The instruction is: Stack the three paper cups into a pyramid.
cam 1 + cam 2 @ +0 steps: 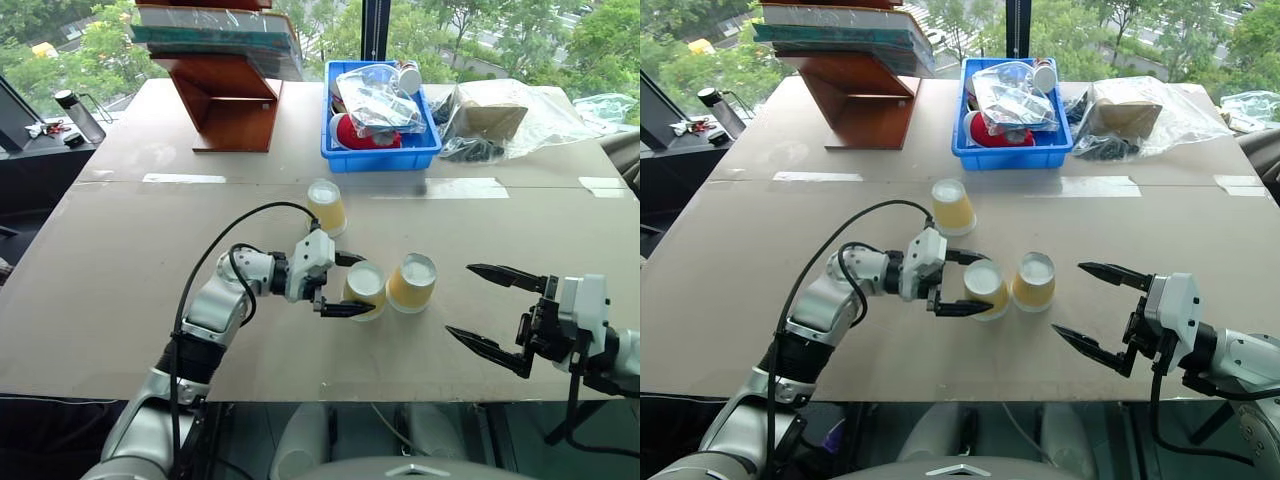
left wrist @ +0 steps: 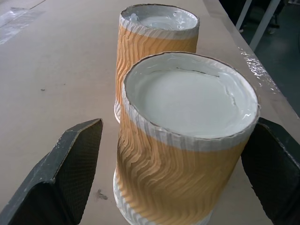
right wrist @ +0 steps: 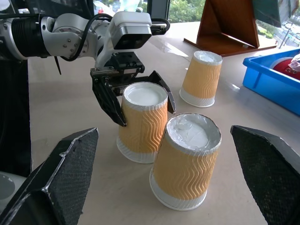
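Three paper cups stand upside down on the brown table [image 1: 150, 300]. One cup [image 1: 326, 207] is alone, farther back. The other two stand side by side near the front: the middle cup [image 1: 365, 288] and the right cup [image 1: 412, 282], almost touching. My left gripper [image 1: 363, 285] is open and straddles the middle cup; its fingers [image 2: 70, 164] stand off the cup's ribbed sides [image 2: 183, 154]. My right gripper [image 1: 460, 299] is open and empty, to the right of the right cup [image 3: 185, 161] and pointing at it.
A blue bin [image 1: 330, 150] of clutter sits at the back centre. A wooden stand with books [image 1: 230, 100] is at the back left, and a plastic bag with a brown box [image 1: 500, 115] at the back right. The table's front edge runs just below both grippers.
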